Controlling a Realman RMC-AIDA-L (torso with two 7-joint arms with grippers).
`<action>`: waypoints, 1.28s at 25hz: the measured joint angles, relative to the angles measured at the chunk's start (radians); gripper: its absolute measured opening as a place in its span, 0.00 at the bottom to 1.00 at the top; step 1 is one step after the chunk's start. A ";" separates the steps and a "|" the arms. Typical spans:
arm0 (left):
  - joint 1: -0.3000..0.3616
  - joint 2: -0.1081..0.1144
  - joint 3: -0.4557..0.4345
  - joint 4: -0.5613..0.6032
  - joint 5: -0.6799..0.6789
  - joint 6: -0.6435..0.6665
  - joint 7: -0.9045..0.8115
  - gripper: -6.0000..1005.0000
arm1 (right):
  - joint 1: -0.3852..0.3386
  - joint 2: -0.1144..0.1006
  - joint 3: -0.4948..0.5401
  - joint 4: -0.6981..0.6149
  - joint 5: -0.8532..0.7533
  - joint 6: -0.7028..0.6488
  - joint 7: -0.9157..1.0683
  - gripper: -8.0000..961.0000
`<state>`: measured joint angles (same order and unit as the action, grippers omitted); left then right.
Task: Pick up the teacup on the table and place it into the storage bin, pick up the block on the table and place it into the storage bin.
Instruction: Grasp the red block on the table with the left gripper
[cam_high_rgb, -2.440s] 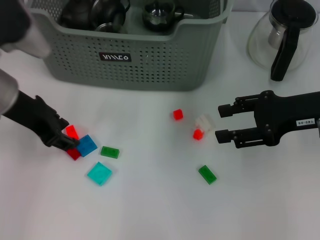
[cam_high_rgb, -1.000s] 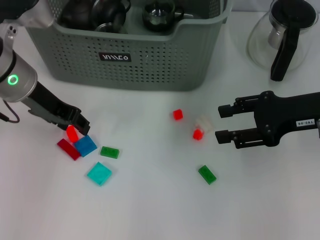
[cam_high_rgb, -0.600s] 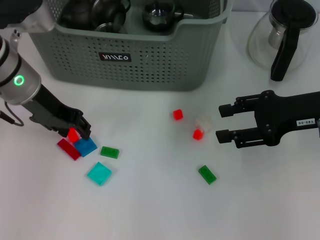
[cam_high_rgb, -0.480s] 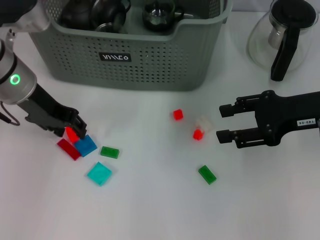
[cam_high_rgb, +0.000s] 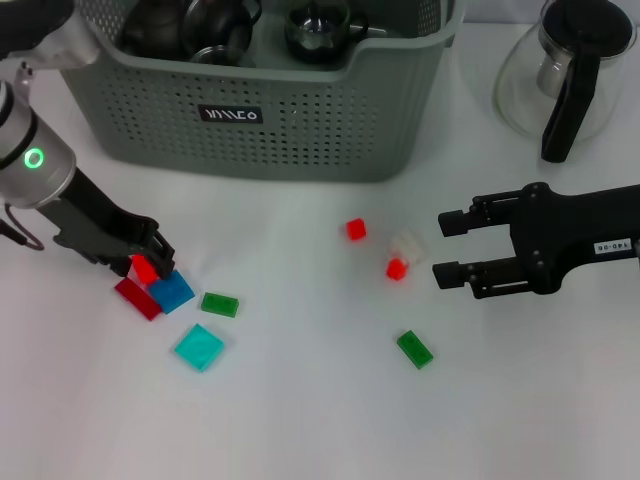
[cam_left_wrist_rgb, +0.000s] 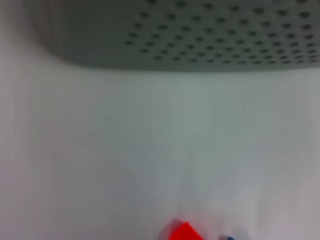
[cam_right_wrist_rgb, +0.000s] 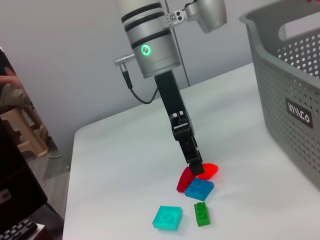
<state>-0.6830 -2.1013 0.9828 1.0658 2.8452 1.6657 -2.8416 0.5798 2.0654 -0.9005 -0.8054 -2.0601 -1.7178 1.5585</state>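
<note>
My left gripper (cam_high_rgb: 150, 259) is down on the table at the left, its fingers part open around a bright red block (cam_high_rgb: 146, 269). The right wrist view shows that gripper (cam_right_wrist_rgb: 196, 169) from afar, with the red block (cam_right_wrist_rgb: 209, 170) tilted at its tip. The same block (cam_left_wrist_rgb: 184, 232) shows in the left wrist view. The grey-green storage bin (cam_high_rgb: 300, 130) stands at the back with dark glass vessels inside. No teacup shows on the table. My right gripper (cam_high_rgb: 439, 245) hovers open at the right, near a whitish block (cam_high_rgb: 407, 244).
Beside the bright red block lie a dark red tile (cam_high_rgb: 131, 298), a blue block (cam_high_rgb: 172, 292), a green block (cam_high_rgb: 219, 304) and a cyan tile (cam_high_rgb: 199, 347). Two small red blocks (cam_high_rgb: 356, 229) and a green one (cam_high_rgb: 414, 349) lie mid-table. A glass teapot (cam_high_rgb: 565, 75) stands back right.
The left arm has swung round and its gripper has come in on the bright red block. The dark red tile has stayed in place. The right arm has not moved.
</note>
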 joint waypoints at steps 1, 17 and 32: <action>-0.007 0.000 0.001 -0.012 0.000 0.000 0.002 0.54 | 0.000 0.000 0.000 0.000 0.000 -0.001 0.000 0.74; -0.065 0.008 -0.001 -0.088 0.002 -0.052 0.031 0.54 | 0.000 -0.001 0.000 0.003 0.000 0.003 0.000 0.74; -0.016 0.004 0.027 -0.008 0.011 0.030 0.122 0.54 | 0.000 -0.001 0.008 0.003 0.000 -0.003 0.005 0.74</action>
<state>-0.6994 -2.0978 1.0095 1.0577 2.8562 1.6959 -2.7198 0.5799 2.0643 -0.8926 -0.8022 -2.0601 -1.7213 1.5636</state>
